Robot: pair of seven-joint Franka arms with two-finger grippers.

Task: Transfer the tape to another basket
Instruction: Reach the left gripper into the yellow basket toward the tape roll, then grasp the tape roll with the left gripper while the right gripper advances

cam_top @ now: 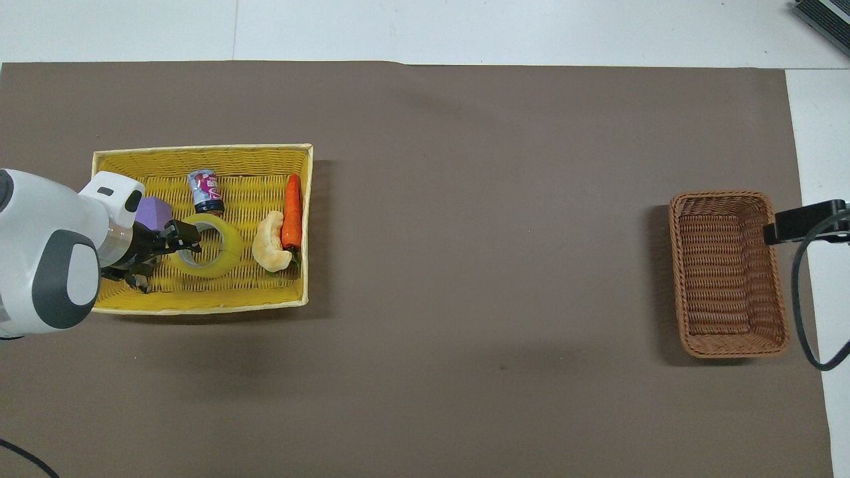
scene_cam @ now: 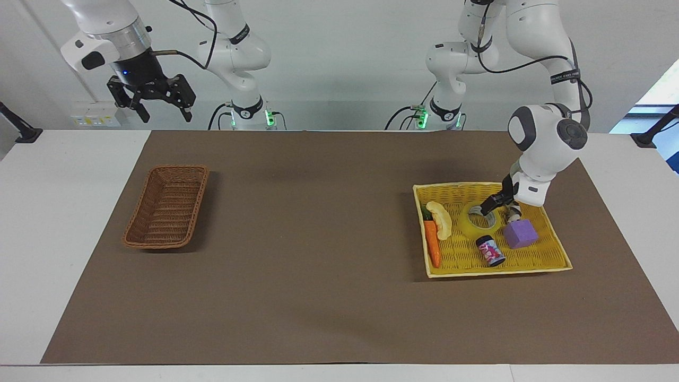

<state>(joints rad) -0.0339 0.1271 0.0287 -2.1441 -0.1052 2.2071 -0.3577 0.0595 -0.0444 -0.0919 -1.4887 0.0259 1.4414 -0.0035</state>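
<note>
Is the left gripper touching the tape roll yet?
Cannot tell. In the facing view the left gripper overlaps the tape at its rim, inside the yellow basket; neither view shows plain contact or a gap.

- I see a brown mat (scene_cam: 318, 254) covering most of the white table (scene_cam: 63, 223).
- A yellow basket (scene_cam: 554, 249) sits on it toward the left arm's end of the table.
- In that basket, an orange toy carrot (scene_cam: 433, 243) lies along one side wall, with a pale curved toy (scene_cam: 441, 219) touching it.
- A purple block (scene_cam: 520, 234) and a small printed can (scene_cam: 490, 251) rest near each other in the same basket.
- Beside the block I make out a small black-and-white figure (scene_cam: 512, 213), partly hidden.
</note>
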